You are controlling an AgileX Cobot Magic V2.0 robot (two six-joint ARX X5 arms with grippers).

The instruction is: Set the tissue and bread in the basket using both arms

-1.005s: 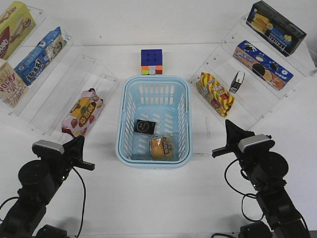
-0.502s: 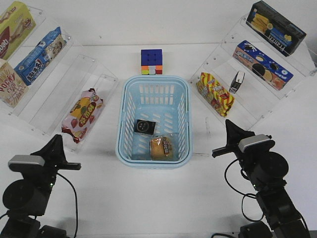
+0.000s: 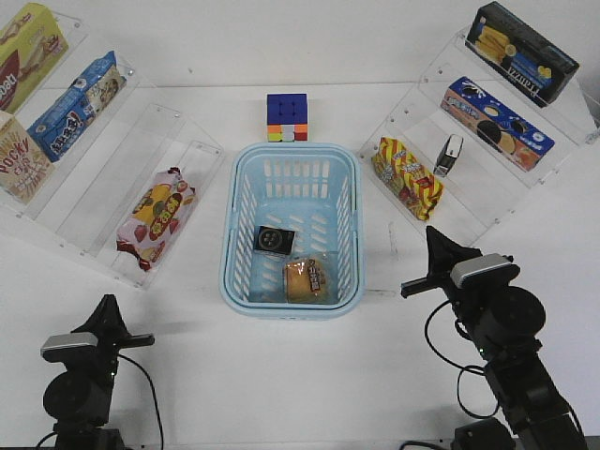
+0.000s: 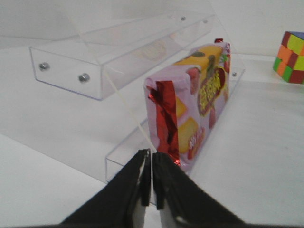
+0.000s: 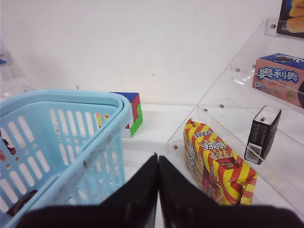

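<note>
The light blue basket stands in the middle of the table. The black tissue pack with its round pale emblem lies flat on the basket's floor. The wrapped golden bread lies beside it at the basket's near end. My left gripper is shut and empty, low at the front left and well away from the basket. In the left wrist view its fingertips point at a pink snack bag. My right gripper is shut and empty, just right of the basket, as the right wrist view shows.
Clear acrylic shelves with snack boxes flank the table on both sides. A pink snack bag lies on the lowest left shelf. A red-and-yellow bag and a second black-and-white pack sit on the right shelf. A colour cube stands behind the basket.
My left arm has drawn back toward the front left corner and sits lower in view. The right arm, basket, tissue and bread have not moved.
</note>
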